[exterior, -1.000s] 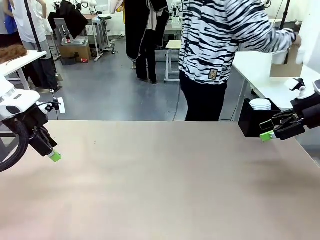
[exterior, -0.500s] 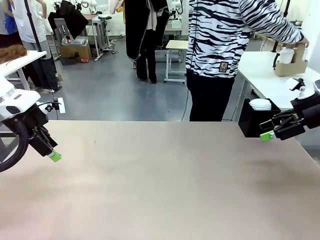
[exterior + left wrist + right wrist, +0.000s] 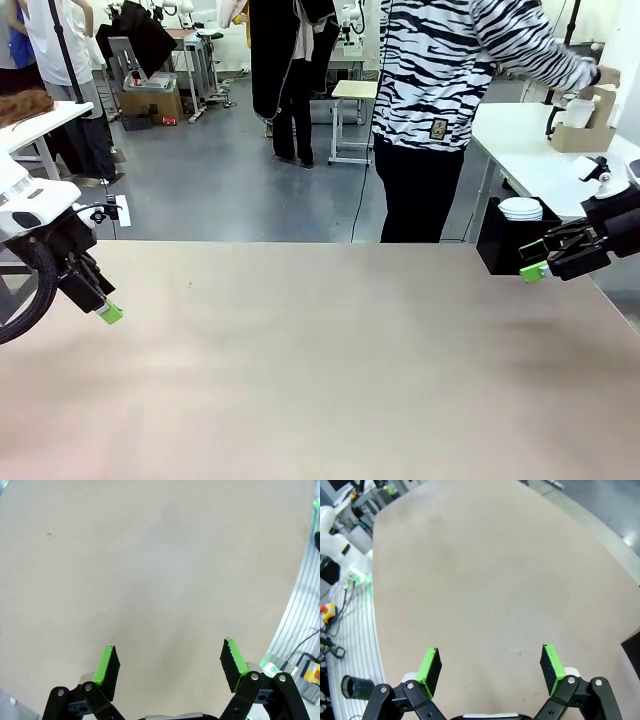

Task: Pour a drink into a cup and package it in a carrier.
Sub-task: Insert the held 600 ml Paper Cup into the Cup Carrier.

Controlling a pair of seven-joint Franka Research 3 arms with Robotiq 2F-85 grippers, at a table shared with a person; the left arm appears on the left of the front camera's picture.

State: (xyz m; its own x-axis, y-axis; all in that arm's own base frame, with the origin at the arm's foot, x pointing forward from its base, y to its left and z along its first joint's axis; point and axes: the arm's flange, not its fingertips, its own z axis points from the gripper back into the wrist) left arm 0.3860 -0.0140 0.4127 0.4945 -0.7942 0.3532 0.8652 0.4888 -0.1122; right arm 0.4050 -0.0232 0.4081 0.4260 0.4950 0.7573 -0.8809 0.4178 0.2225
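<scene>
Across the room on a white side table (image 3: 520,150) at the far right stands the brown cardboard carrier (image 3: 584,136), with a white cup (image 3: 578,112) in it. A person in a striped top (image 3: 450,70) reaches a hand (image 3: 606,77) to its upright panel. A dark curved handle shows beside it; I cannot make out the drink itself. My left gripper (image 3: 108,312) (image 3: 170,667) hangs open over the table's left edge, nothing between its fingers. My right gripper (image 3: 535,270) (image 3: 490,667) is open and bare at the right edge.
The beige table (image 3: 320,360) stretches bare between both arms. A black bin (image 3: 500,245) with a stack of white lids (image 3: 520,209) on top stands just behind the right gripper. Chairs, stands and other tables fill the room beyond.
The person has turned and stepped right, bringing the carrier down onto the side table. Both arms and grippers stay where they were.
</scene>
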